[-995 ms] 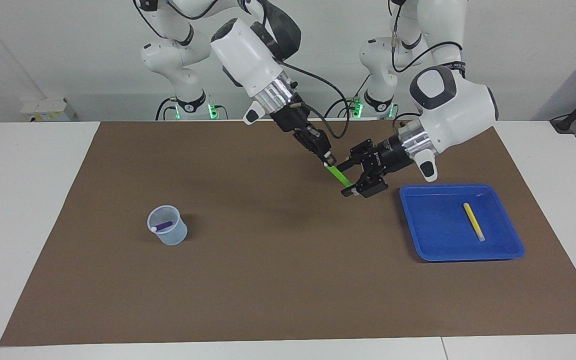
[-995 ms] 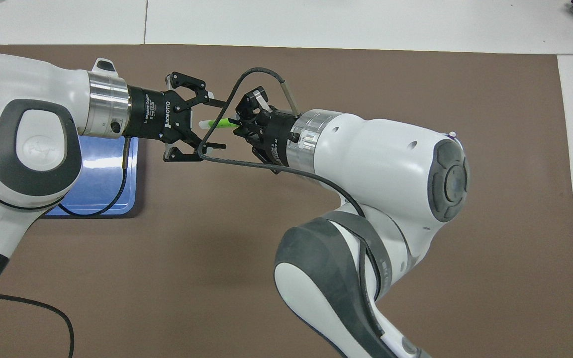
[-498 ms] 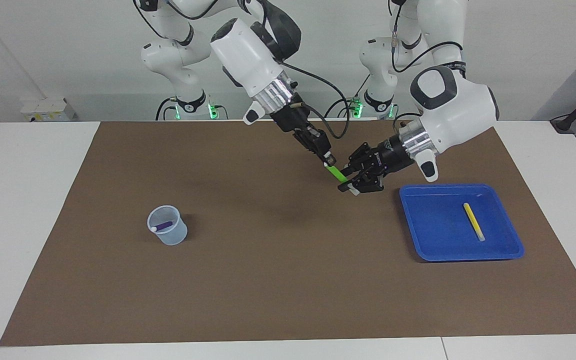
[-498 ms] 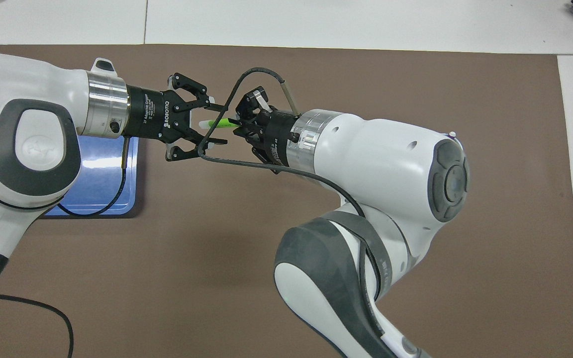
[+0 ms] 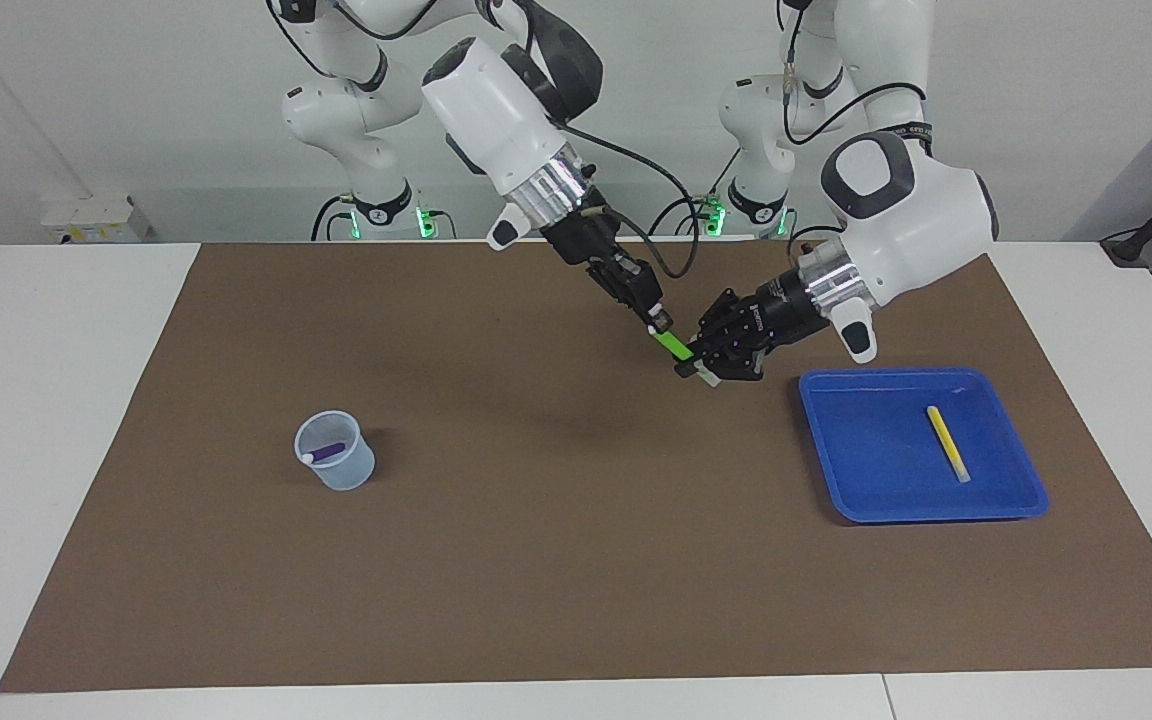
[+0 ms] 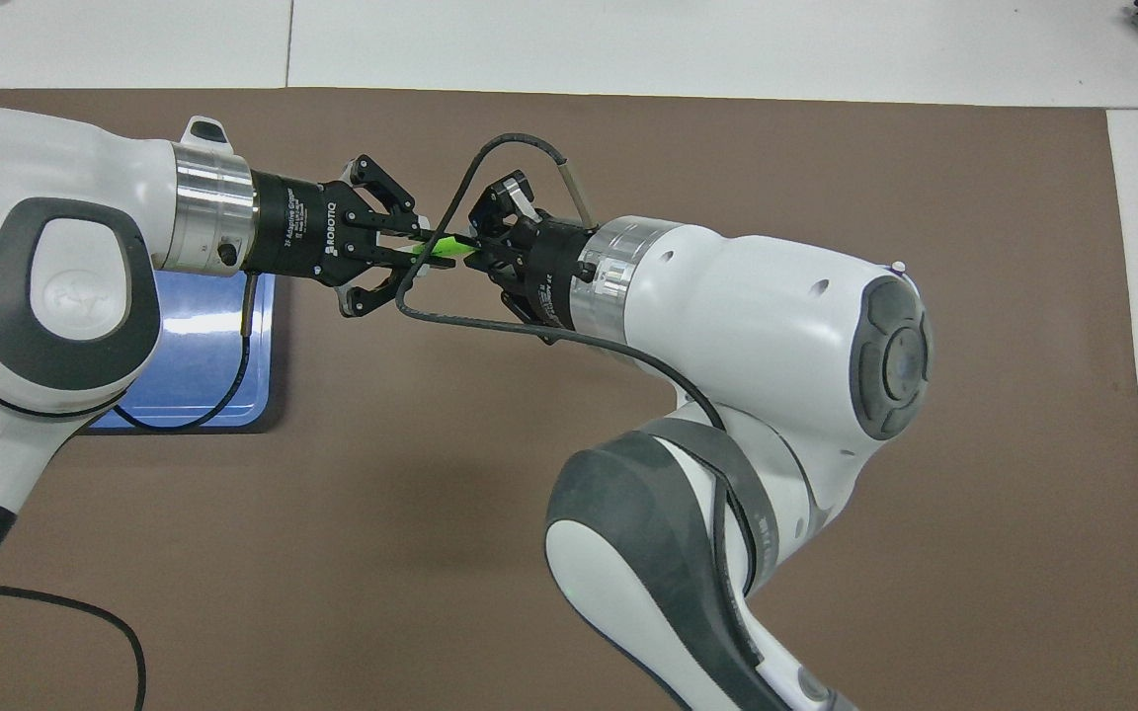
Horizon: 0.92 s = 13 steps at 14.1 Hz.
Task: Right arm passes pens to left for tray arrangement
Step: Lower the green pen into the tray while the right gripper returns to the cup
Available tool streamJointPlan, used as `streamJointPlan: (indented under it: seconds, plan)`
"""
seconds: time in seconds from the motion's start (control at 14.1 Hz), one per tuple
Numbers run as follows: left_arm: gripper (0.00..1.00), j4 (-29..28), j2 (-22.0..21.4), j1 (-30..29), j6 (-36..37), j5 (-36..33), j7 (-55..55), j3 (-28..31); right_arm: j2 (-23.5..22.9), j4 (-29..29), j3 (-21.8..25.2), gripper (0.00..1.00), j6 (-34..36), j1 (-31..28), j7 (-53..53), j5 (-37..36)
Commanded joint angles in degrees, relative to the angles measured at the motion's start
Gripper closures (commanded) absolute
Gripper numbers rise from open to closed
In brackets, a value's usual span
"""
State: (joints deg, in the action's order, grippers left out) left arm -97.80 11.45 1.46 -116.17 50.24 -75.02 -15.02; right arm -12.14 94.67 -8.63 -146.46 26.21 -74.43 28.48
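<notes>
The green pen (image 5: 674, 346) hangs in the air over the mat between both grippers; it also shows in the overhead view (image 6: 446, 247). My right gripper (image 5: 660, 324) (image 6: 476, 253) is shut on its upper end. My left gripper (image 5: 696, 372) (image 6: 418, 253) is shut on its lower, pale cap end. The blue tray (image 5: 866, 450) (image 6: 196, 346) lies toward the left arm's end of the table, with the yellow pen (image 5: 947, 442) lying in it. The purple pen (image 5: 326, 452) lies in a clear cup (image 5: 338, 470) toward the right arm's end.
A brown mat (image 5: 556, 560) covers most of the white table. A black cable (image 6: 450, 321) loops from the right wrist beside the pen. In the overhead view the left arm covers most of the tray.
My left gripper's fingers were spread around the green pen's cap end and have closed onto it. My right gripper has kept its hold and place.
</notes>
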Motion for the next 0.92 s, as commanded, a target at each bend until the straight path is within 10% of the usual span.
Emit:
streamJointPlan:
  seconds: [0.0, 0.21, 0.85]
  plan:
    - [1.00, -3.01, -2.31, -0.75, -0.02, -0.40, 1.98, 0.34, 0.10, 0.16, 0.02, 0.61, -0.67, -0.11, -0.19, 1.66]
    - [1.00, -3.62, -2.48, -1.55, -0.02, -1.01, 4.16, 0.34, 0.18, 0.16, 0.02, 0.00, -0.40, -0.11, -0.28, 1.66]
    - [1.00, -15.58, -8.20, -4.09, -0.02, -14.88, 37.39, 0.34, 3.87, 8.15, 0.46, 0.00, 8.46, -9.84, 15.95, 0.35]
